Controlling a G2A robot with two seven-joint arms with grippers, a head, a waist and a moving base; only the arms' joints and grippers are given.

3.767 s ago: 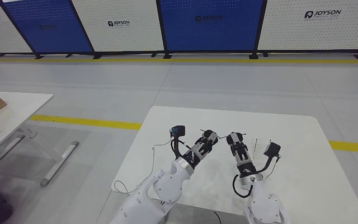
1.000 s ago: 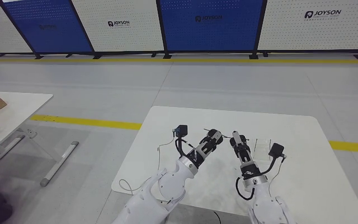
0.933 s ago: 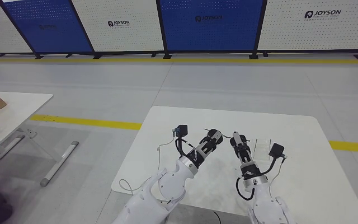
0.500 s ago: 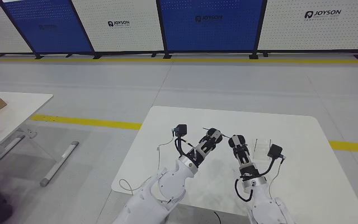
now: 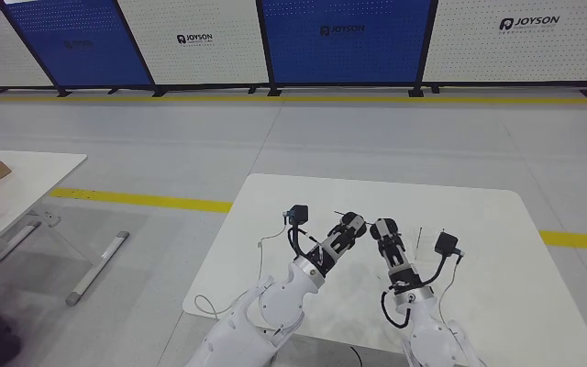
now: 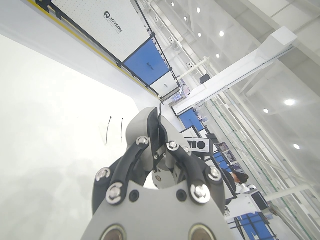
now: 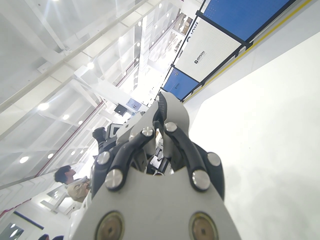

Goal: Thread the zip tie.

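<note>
A thin black zip tie [image 5: 341, 216] hangs above the white table [image 5: 477, 211], between my two grippers. My left gripper [image 5: 355, 222] is shut on it, and in the left wrist view a short black end [image 6: 160, 107] pokes out past the closed fingertips [image 6: 150, 118]. My right gripper [image 5: 378, 227] sits right beside the left one, almost touching it. Its fingers are pressed together in the right wrist view, with a small dark tip [image 7: 159, 93] showing at the pads [image 7: 162, 103].
Two spare zip ties [image 6: 107, 131] [image 6: 121, 129] lie side by side on the table to the right of my right gripper, and they appear faintly in the top view [image 5: 419, 239]. Bare tabletop stretches to the far edge [image 5: 385, 181]. Blue and white panels [image 5: 348, 37] stand across the floor.
My right gripper has shifted left toward the left gripper, closing the gap between them. The left gripper has held its place since a second ago.
</note>
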